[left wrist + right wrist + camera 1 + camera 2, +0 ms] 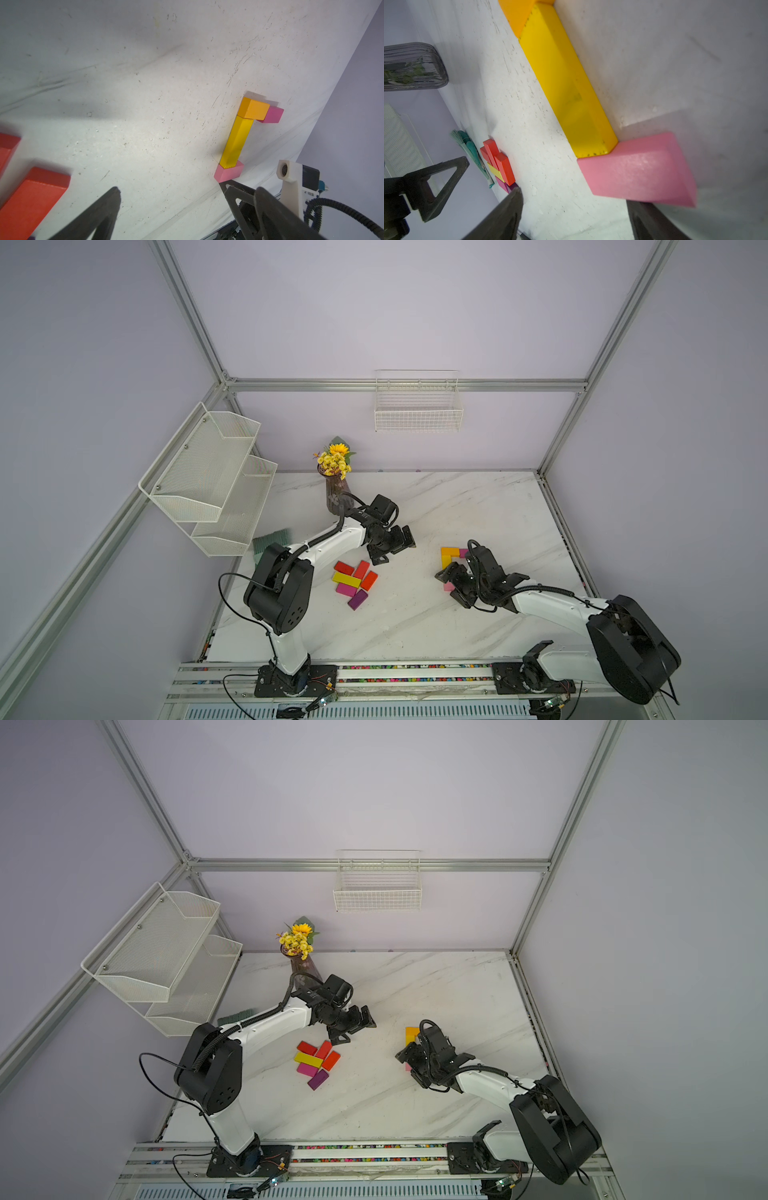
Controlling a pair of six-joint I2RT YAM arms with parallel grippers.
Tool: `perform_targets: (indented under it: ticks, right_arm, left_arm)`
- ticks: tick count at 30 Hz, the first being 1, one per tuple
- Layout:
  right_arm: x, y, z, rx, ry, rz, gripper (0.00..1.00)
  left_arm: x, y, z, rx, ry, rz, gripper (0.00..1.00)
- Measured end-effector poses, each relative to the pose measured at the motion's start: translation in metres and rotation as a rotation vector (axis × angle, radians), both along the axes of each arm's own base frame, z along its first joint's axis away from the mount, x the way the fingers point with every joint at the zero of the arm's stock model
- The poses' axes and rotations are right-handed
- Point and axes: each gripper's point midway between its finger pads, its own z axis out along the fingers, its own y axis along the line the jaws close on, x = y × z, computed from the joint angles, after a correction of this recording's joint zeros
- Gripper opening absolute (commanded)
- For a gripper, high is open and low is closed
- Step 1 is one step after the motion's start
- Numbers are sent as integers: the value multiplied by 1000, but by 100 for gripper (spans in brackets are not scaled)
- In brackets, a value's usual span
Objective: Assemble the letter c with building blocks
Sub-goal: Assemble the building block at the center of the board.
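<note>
With the right jaws open just behind the flat light pink rectangular block (pixel 639 168), lying on the white marbled tabletop (pixel 415 626) against the long yellow block's (pixel 564 83) end, I'd square it gently without shifting that bar; the left jaws stand open near the 6 spare blocks (pixel 353 580).

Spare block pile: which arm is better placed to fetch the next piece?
Left, probably: the left arm hovers beside the pile with jaws open, while the right arm is farther off, jaws at the light pink block.
</note>
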Motion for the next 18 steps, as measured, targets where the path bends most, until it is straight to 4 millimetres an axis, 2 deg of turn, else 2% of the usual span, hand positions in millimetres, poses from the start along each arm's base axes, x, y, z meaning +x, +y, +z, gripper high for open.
perform_targets:
  ticks: [9,13,18]
  right_arm:
    - [-8,-4,8,-2,9,1,82]
    - [-8,-9,33,17,-31,-9,83]
    - [13,-17,67,22,-87,-42,84]
  left_arm:
    - [1,5,-1,2,8,10,100]
    - [2,8,0,0,11,18,100]
    - [0,14,6,-6,1,29,100]
